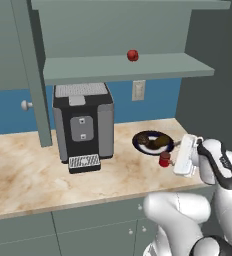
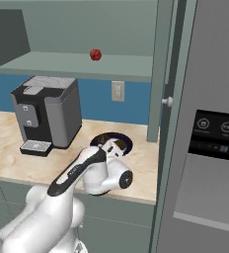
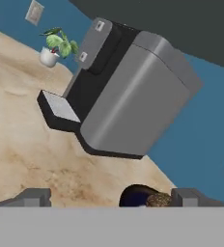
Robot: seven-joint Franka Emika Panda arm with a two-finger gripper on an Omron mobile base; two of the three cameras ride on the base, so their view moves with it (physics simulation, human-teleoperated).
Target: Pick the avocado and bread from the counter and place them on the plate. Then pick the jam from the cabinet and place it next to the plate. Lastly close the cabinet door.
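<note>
The plate (image 1: 140,141) lies on the counter right of the coffee machine, with the dark speckled bread (image 1: 150,145) and the olive-brown avocado (image 1: 162,141) on it. Its navy rim (image 3: 131,195) and the bread (image 3: 158,199) peek up at the bottom of the hand view. The small red jam jar (image 1: 164,159) stands on the counter just in front of the plate. My gripper (image 1: 172,160) is right beside the jar, and its fingertips (image 3: 35,197) stand wide apart, open. The cabinet door (image 1: 30,75) hangs open, edge-on, with its pale knob (image 1: 25,105).
A grey and black coffee machine (image 1: 83,125) stands left of the plate. A small red ball (image 1: 132,55) sits on the cabinet shelf (image 1: 123,67). A potted plant (image 3: 53,47) is far along the counter. A tall fridge (image 2: 210,138) blocks the right side.
</note>
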